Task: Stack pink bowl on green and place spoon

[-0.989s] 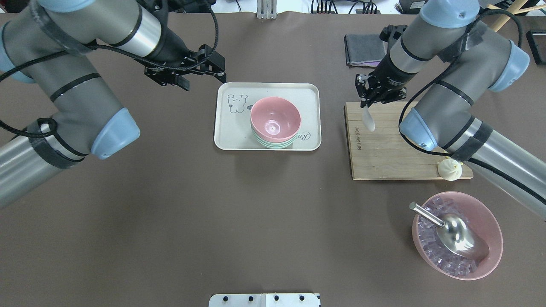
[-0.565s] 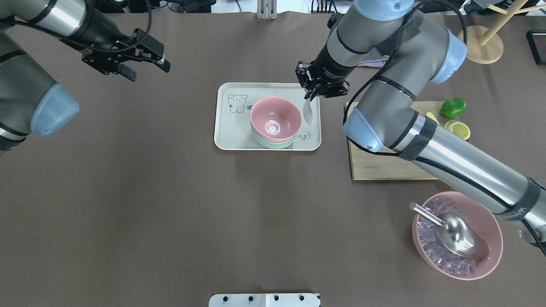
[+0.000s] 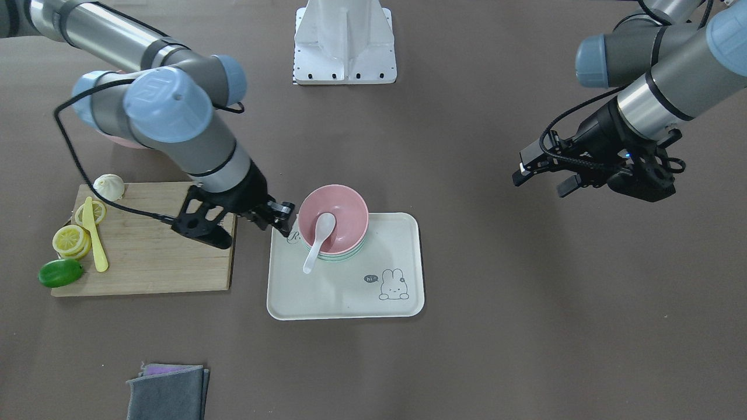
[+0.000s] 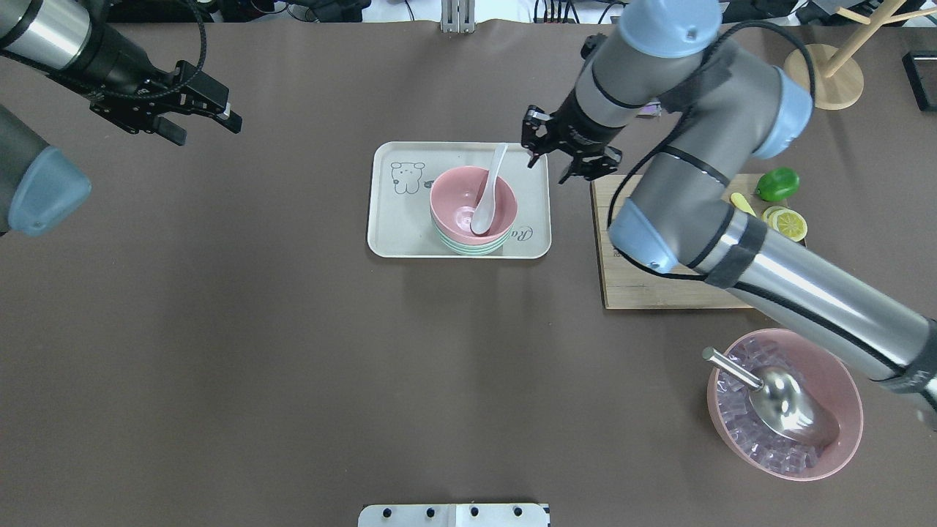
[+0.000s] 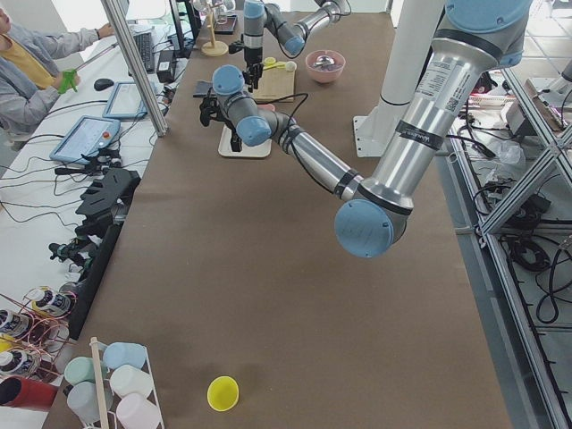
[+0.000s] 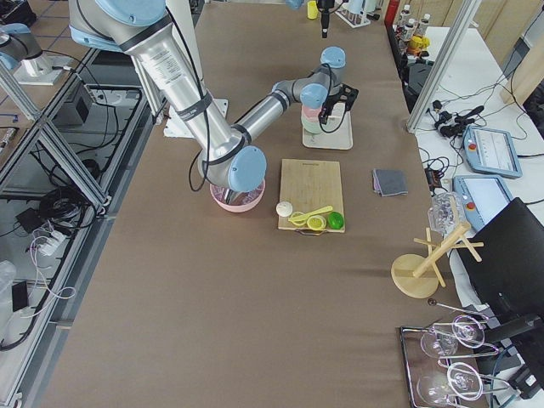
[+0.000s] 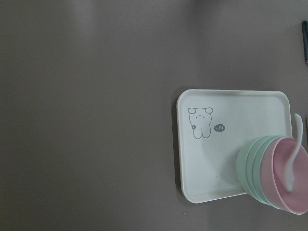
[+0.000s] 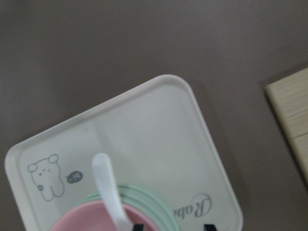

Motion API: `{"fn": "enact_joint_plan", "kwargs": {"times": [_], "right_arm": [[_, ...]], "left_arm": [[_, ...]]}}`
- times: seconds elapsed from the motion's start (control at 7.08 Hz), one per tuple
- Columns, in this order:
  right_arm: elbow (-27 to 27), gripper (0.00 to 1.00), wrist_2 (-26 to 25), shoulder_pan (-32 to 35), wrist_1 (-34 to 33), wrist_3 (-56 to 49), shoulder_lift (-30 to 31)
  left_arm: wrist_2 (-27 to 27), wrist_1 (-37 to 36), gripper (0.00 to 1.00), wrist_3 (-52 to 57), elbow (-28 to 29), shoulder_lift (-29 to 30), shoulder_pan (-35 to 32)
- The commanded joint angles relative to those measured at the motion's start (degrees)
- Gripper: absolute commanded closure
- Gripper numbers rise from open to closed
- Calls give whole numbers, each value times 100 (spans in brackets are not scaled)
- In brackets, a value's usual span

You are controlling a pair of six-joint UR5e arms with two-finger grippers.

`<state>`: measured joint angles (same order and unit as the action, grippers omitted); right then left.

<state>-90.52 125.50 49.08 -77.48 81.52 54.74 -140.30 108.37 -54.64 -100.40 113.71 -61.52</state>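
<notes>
Bright, even light; soft shadows

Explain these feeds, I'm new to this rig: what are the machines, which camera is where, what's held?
Two robot arms, each ending in a two-finger gripper. Cameras: one above and behind the robot, one facing it, one at each table end, one on each wrist. On the tray the pink bowl sits nested in green bowls, the white spoon resting inside it. Nearby: a cutting board and an ice bowl. Both the right gripper, beside the tray, and the left gripper are open; nothing is held.
</notes>
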Motion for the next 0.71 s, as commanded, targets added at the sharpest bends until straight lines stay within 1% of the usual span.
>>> {"fn": "enact_joint_plan", "kwargs": {"times": [0.0,0.14,0.28,0.42,0.57], "right_arm": [[-309,0,1174,1534,-74,-1972,1228],[-99,0,1161,2056,-127,-3340,1685],[590,0,1196,2679,-144,-4981,1785],[1163,0,1127,3094,-145,-6293,1803],[1455,0,1083,3386,-145,-7098,1786]], "left_arm": [[38,-8,2,94,-41,-330,-192],[90,9,2,625,-206,-819,-411],[99,-8,2,1892,-243,-1442,-831],[238,-43,2,3253,-199,-1996,-1244],[1441,-35,2,3894,-269,-2576,-1344]]}}
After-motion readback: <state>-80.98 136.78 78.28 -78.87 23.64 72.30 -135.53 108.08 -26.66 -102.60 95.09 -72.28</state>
